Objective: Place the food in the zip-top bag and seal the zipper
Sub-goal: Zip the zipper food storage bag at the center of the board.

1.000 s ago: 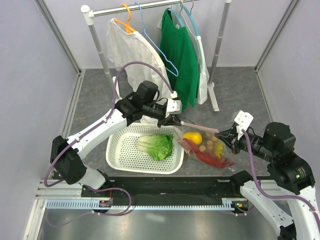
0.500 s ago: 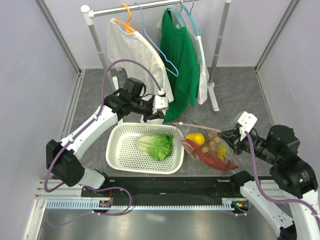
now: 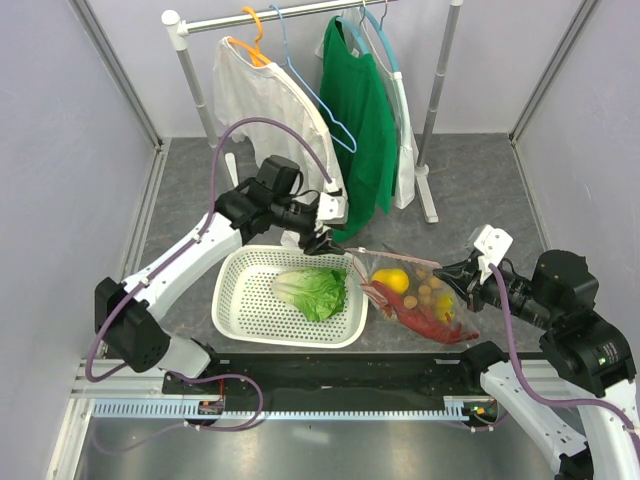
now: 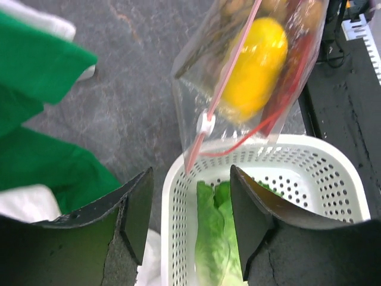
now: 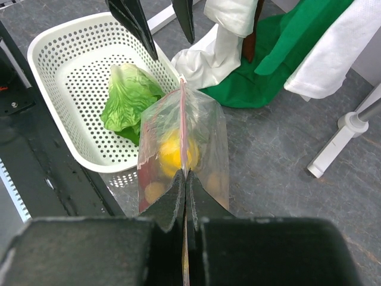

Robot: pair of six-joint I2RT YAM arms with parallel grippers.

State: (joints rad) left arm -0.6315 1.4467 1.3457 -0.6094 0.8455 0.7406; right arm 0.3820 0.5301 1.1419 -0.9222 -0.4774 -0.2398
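Grey tabletop (image 3: 480, 180); zipper (image 4: 231, 64) end just off parted left gripper (image 4: 190, 170)

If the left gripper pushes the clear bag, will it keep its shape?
It probably folds: the zip-top bag is thin, wrinkled film, held only by the right gripper. The lemon inside would likely shift, pulling it downward.

Black left fingers (image 4: 138, 214) stood spread. Beyond them hung a clear plastic zip-top bag (image 4: 196, 77), pink zipper strip (image 4: 229, 65) with white slider (image 4: 206, 124), round yellow toy fruit (image 4: 259, 65) inside. White perforated plastic basket (image 4: 333, 179) held green toy lettuce (image 4: 214, 238). Green shirt (image 4: 36, 65) at left, over grey tabletop (image 4: 131, 71).
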